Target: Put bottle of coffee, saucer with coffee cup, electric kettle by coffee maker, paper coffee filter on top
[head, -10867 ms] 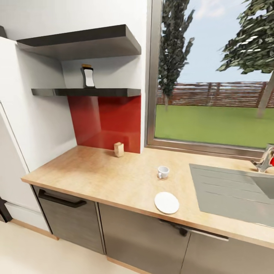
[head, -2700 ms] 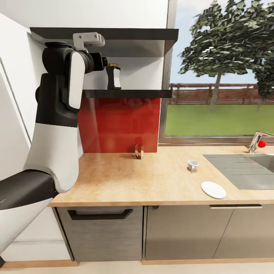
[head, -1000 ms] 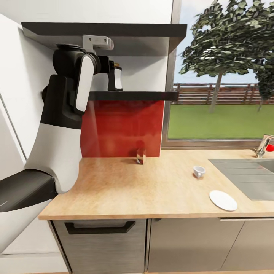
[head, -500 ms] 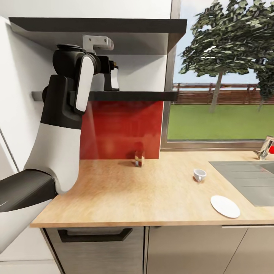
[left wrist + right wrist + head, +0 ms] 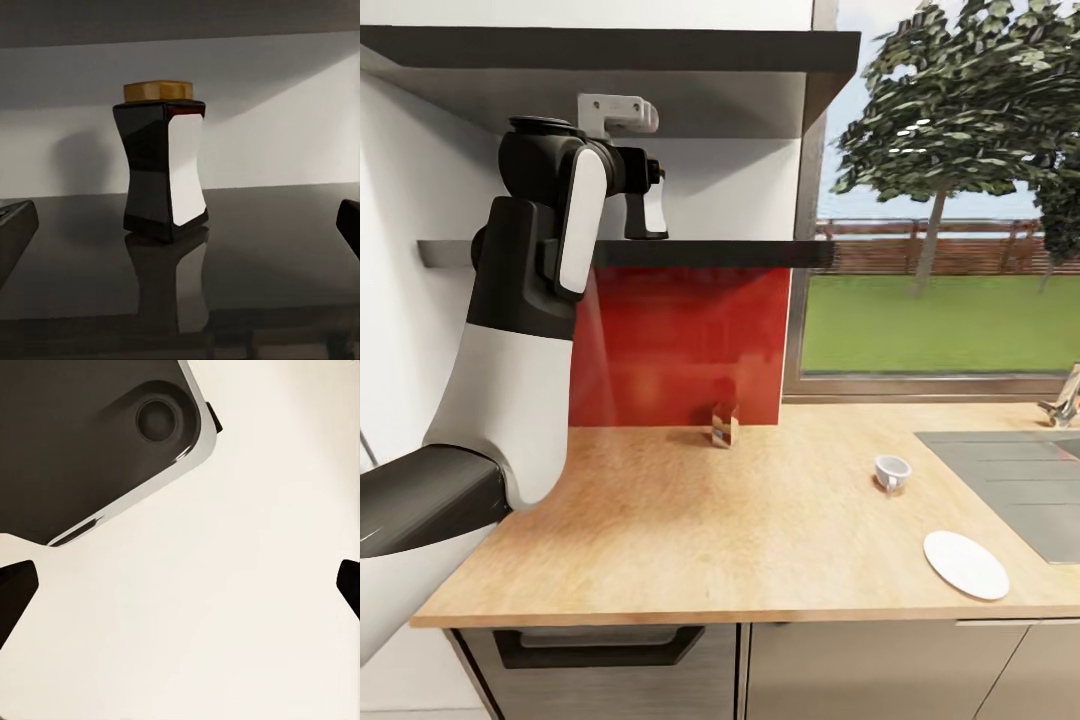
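The bottle of coffee (image 5: 163, 162) is stood upright on the lower kitchen shelf (image 5: 700, 253), long axis vertical, yellow lid up top, and the white label is seen turned toward the left wrist camera and a bit off to one side. Just one jar is seen up there. The left hand (image 5: 180, 225) is raised to shelf level right in front of it, with its fingertips (image 5: 15, 225) spread wide on either side of the jar, nothing gripped and no contact made.

Down on the bench (image 5: 690, 530), one coffee cup (image 5: 891, 472) and one saucer (image 5: 965, 564) are set near each other but apart, the cup farther back, both close to the grey sink (image 5: 1010, 480). One small tan box-like thing (image 5: 725, 425) is stood by the red backsplash (image 5: 680, 345), too blurry to be named.

The right hand (image 5: 180, 585) is pointed at a pale floor with its fingertips well apart, nothing between them.
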`<state>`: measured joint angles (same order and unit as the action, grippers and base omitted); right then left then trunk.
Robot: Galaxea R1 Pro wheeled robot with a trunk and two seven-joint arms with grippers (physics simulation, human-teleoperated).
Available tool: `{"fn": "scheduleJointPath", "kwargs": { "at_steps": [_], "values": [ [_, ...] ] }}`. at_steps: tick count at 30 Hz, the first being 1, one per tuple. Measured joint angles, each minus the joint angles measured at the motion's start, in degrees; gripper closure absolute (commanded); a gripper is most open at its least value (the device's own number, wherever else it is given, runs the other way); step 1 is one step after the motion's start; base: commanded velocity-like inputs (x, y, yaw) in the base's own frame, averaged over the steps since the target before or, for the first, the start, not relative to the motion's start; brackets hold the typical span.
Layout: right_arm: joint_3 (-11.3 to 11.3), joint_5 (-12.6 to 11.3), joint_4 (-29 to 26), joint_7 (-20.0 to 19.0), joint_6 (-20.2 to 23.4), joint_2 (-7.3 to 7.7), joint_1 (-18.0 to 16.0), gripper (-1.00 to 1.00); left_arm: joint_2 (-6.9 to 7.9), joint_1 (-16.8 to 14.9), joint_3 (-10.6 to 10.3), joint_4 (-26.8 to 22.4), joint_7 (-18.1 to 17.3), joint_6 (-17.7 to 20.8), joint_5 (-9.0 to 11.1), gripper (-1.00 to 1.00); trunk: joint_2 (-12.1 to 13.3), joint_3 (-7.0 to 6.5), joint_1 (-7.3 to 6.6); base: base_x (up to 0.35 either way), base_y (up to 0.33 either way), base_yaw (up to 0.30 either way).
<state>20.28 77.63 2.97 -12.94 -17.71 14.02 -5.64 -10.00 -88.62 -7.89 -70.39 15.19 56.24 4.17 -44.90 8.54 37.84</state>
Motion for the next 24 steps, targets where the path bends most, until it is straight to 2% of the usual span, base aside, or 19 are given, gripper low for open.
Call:
{"fn": "scheduleJointPath", "kwargs": {
  "at_steps": [11, 16, 19, 20, 23, 24],
  "values": [
    [0.01, 0.06, 0.00, 0.00, 0.00, 0.00, 0.03, -1.00, 0.00, 0.00, 0.02, 0.00, 0.00, 0.00, -0.01, -1.00, 0.00, 0.00, 0.00, 0.118, 0.000, 0.000],
    [-0.03, 0.63, 0.01, 0.06, -0.04, -0.31, 1.60, -1.00, 0.00, 0.00, 0.03, 0.00, 0.00, 0.00, 0.00, -1.00, 0.00, 0.00, 0.01, 0.017, 0.000, 0.000],
    [-0.04, 3.01, 0.01, 0.22, -0.06, -0.56, 2.37, -1.00, 0.00, 0.00, 0.03, 0.00, 0.00, 0.00, -0.01, -1.00, 0.00, 0.00, 0.01, 0.007, 0.000, 0.000],
    [-0.07, 5.17, 0.02, 0.29, -0.08, -0.72, 2.82, -1.00, 0.00, 0.00, 0.03, 0.00, 0.00, 0.00, 0.01, -1.00, 0.00, 0.00, 0.01, 0.031, 0.000, 0.000],
    [-0.04, 8.29, 0.02, 0.54, -0.09, -0.94, 3.52, -1.00, 0.00, 0.00, 0.02, 0.00, 0.00, 0.00, 0.02, -1.00, 0.00, 0.00, -0.01, 0.131, 0.000, 0.000],
    [-0.07, 10.31, 0.03, 1.64, -0.10, -1.10, 4.07, -1.00, 0.00, 0.00, 0.03, 0.00, -0.01, 0.01, 0.03, -1.00, -0.01, 0.00, -0.01, 0.225, 0.000, 0.000]
  ]
}}
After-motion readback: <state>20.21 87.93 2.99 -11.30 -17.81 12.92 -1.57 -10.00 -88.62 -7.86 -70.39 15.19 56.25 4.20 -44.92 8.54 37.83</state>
